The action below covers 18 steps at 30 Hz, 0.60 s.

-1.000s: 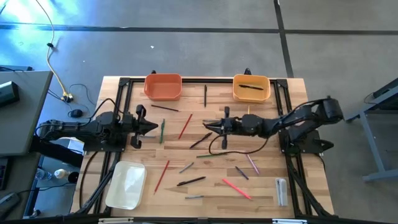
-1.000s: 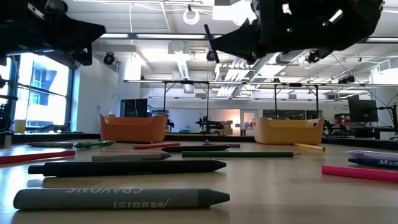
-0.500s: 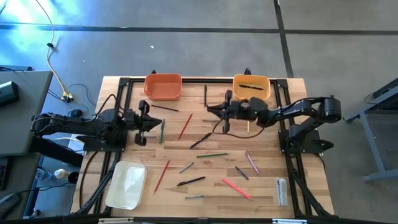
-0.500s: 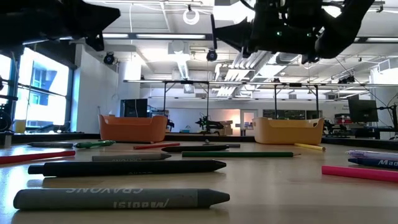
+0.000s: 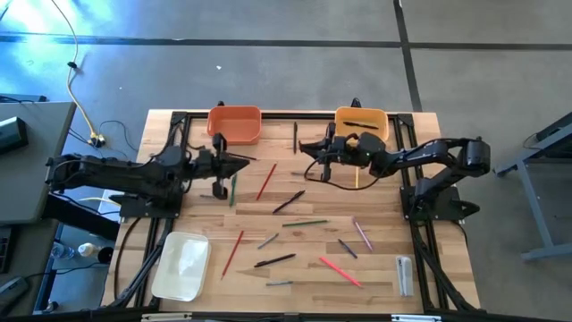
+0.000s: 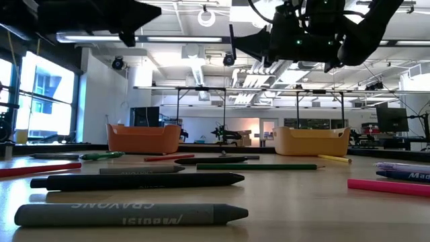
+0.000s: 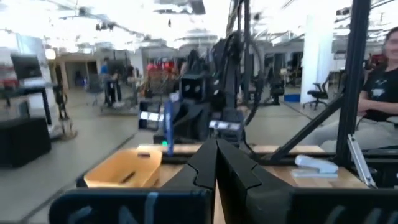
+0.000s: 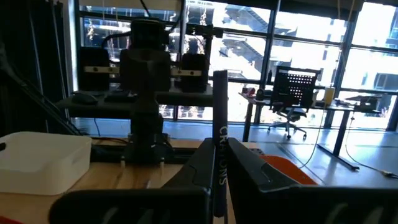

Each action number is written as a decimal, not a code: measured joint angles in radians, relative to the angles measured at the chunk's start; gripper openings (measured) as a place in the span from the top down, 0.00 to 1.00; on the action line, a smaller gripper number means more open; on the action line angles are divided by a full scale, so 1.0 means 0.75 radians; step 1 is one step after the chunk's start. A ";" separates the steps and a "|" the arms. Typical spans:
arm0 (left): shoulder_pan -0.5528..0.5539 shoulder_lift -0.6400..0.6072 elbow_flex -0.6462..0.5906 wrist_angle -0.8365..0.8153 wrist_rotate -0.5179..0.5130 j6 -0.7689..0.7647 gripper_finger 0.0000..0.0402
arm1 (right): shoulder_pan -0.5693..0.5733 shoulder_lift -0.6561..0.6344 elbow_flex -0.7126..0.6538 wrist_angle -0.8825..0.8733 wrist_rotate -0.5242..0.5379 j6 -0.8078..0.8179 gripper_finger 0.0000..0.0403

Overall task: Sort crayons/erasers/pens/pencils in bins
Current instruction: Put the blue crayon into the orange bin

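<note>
Right gripper (image 5: 310, 148) raised above the table, near the yellow-orange plastic bin (image 5: 361, 125) at the far edge. Jaws clamped on a dark crayon stick (image 8: 219, 158), held upright between the fingers; the right wrist view shows part of the word "CRAYONS" running down its paper wrap. The stick stands well proud of the fingertips, taken low on its length.

Left gripper (image 5: 239, 162) hovers off the table near the orange plastic bin (image 5: 234, 124), fingers pressed together with nothing between them (left wrist view shows the two tips meeting).

Handling, as judged: the crayon is very light and stiff but brittle, wax under a paper sleeve. The paper gives fair friction; bare wax would be slicker. A hard squeeze or a knock on a bin rim could snap it. Held near one end, it may pivot, so a mid-length hold would be steadier.

The yellow-orange bin already holds one dark stick (image 5: 360, 125). The orange bin and the white rounded plastic tray (image 5: 181, 266) at the near left corner look empty.

Loose on the wooden table (image 5: 384, 277): a red pencil (image 5: 265, 182), a green pencil (image 5: 305, 223), a black pen (image 5: 274, 260), among others. All thin, light, prone to rolling; best pinched across the middle.
</note>
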 joint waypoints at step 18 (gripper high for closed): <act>-0.068 0.449 0.173 0.183 0.134 0.037 0.77 | 0.205 0.162 0.164 0.054 -0.004 0.127 0.98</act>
